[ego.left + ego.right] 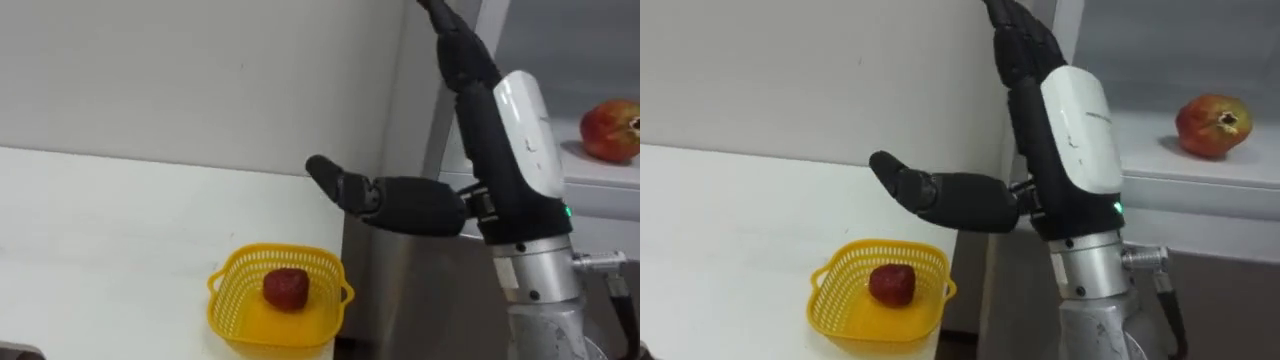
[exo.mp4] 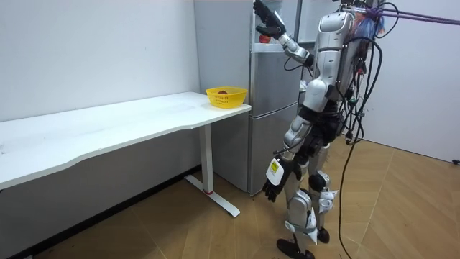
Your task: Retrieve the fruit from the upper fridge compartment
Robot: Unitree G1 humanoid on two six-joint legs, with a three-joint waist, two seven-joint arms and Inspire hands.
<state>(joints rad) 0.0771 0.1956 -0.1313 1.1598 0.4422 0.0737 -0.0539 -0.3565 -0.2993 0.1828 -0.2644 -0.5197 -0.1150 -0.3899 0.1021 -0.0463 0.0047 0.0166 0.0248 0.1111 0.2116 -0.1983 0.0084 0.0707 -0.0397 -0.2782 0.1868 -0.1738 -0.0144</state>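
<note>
I'm holding the right robot hand [image 1: 1070, 120] up beside the upper fridge shelf [image 1: 1240, 172], fingers spread, gripping nothing (left robot hand [image 2: 277, 181] hanging idle). The pomegranate [image 1: 1210, 125] is sitting there, apart; next, I reckon, shifting right and closing round it.

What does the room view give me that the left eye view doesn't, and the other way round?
Room view: the left hand hanging by the thigh, most of the table and the fridge's shut lower door. Left eye view: the pomegranate clearly, on the upper shelf, apart from the right hand. Both: that hand raised and open, and the yellow basket with a red fruit at the table's end.
</note>
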